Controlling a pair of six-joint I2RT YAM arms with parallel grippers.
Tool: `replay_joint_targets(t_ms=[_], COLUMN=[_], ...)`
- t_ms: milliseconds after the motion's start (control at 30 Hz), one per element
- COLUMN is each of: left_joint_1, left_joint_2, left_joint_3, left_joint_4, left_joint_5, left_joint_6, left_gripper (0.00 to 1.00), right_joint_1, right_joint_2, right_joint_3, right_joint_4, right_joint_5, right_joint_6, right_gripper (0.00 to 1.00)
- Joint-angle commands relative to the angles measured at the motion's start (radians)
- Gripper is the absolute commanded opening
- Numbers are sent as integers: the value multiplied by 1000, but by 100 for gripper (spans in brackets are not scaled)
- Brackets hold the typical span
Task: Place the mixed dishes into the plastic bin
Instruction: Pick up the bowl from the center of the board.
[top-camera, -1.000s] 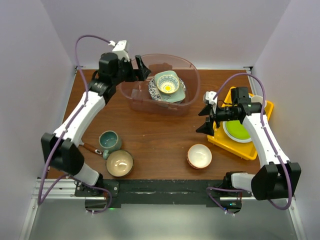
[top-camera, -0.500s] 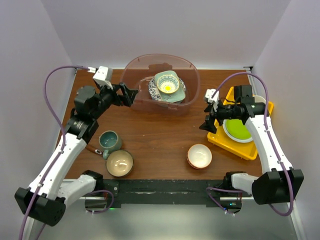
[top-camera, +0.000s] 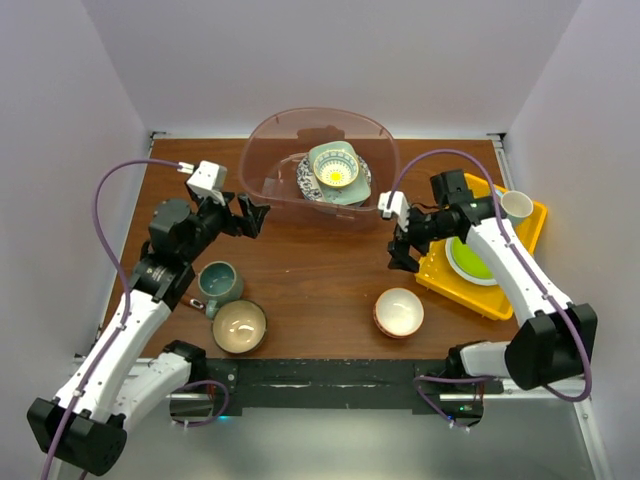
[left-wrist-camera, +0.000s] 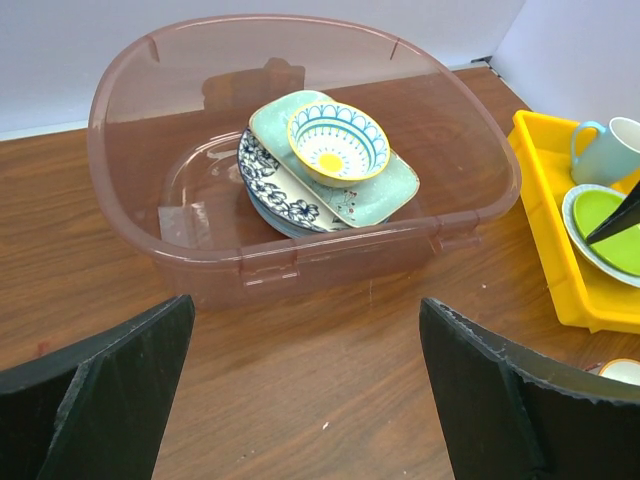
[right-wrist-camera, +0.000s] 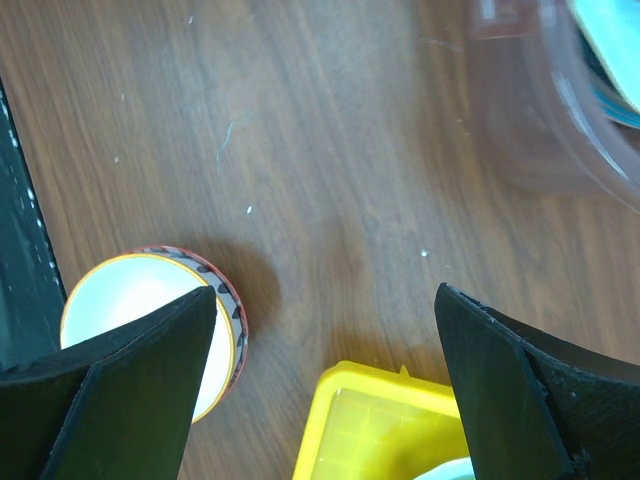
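The plastic bin (top-camera: 252, 160) stands at the back centre. It holds a blue-patterned plate (left-wrist-camera: 275, 190), a mint square dish (left-wrist-camera: 385, 190) and a small patterned bowl (left-wrist-camera: 337, 142), stacked. A teal mug (top-camera: 218, 282) and a tan bowl (top-camera: 239, 326) sit near left on the table. A red-rimmed bowl (top-camera: 399, 312) with a white inside sits near right. My left gripper (top-camera: 255, 215) is open and empty, just left of the bin's front wall (left-wrist-camera: 300, 255), facing it. My right gripper (top-camera: 400, 245) is open and empty above the table, between the red-rimmed bowl (right-wrist-camera: 130, 300) and the tray.
A yellow tray (top-camera: 480, 290) at the right holds a lime-green plate (top-camera: 470, 260) and a pale mug (top-camera: 517, 205). In the right wrist view the tray's corner (right-wrist-camera: 380, 430) lies between the fingers and the bin's wall (right-wrist-camera: 540, 130) is at the top right.
My left arm has drawn back from over the bin's left rim, toward the near left. My right gripper has stayed just left of the tray's edge over the bare table.
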Motion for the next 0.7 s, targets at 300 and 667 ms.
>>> replay_joint_targets(t_ms=[300, 667], left_joint_1=[7, 8], left_joint_2=[-60, -72], left_joint_3=[-18, -24], left_joint_4=[22, 22], left_joint_5=[-34, -35], left_joint_6=[32, 35], left_gripper=[100, 100], right_joint_1=[48, 148], right_joint_2=[19, 83], right_joint_3=[-118, -197], right_joint_4=[-205, -84], right_joint_5=[4, 125], right_joint_6=[-516, -441], right_gripper=[90, 54])
